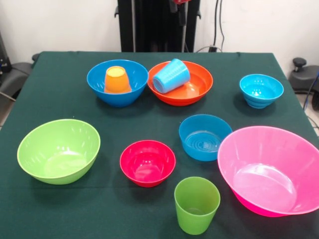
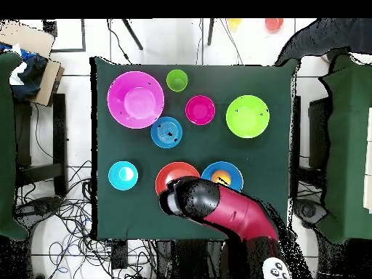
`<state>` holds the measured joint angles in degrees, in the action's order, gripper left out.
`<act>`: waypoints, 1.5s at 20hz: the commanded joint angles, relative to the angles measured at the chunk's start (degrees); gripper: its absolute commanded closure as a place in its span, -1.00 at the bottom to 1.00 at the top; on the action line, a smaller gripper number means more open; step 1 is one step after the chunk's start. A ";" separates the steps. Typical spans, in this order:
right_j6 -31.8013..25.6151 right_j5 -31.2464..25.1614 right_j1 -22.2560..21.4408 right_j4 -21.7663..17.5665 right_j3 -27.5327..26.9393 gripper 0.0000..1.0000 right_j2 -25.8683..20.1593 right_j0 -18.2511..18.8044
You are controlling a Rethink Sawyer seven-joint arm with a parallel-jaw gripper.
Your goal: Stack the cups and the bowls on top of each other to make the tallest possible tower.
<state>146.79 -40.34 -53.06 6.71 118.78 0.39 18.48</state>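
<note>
An orange cup [image 1: 116,79] stands narrow end up inside the large blue bowl [image 1: 94,79] at the back. Beside it, the wide orange bowl [image 1: 197,87] holds a light blue cup [image 1: 171,75] lying on its side. The small turquoise bowl [image 1: 261,90] sits back right. A medium blue bowl [image 1: 205,137], small red bowl [image 1: 147,163], lime green bowl [image 1: 59,151] and large pink bowl [image 1: 271,169] are spread across the front, with the green cup [image 1: 196,204] upright nearest the edge. The arm's black end [image 2: 185,197] hangs over the orange bowl [image 2: 168,174]; the gripper under it is hidden.
Dark green cloth [image 1: 60,99] covers the table. The red arm [image 2: 243,214] reaches in from the base side. Chairs and cables surround the table in the overhead view. A strip of bare cloth runs between the back row and the front row of bowls.
</note>
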 commanded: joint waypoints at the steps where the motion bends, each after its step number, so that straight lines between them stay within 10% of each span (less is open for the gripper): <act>1: 6.87 0.95 3.95 3.60 -1.08 -1.00 -2.76 -2.36; 20: 16.74 0.35 17.41 11.83 -18.07 -1.00 2.18 -11.71; 30: 13.68 1.12 18.87 14.51 -17.77 -1.00 4.71 -13.55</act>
<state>149.22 -40.34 -36.91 19.12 104.06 5.24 5.54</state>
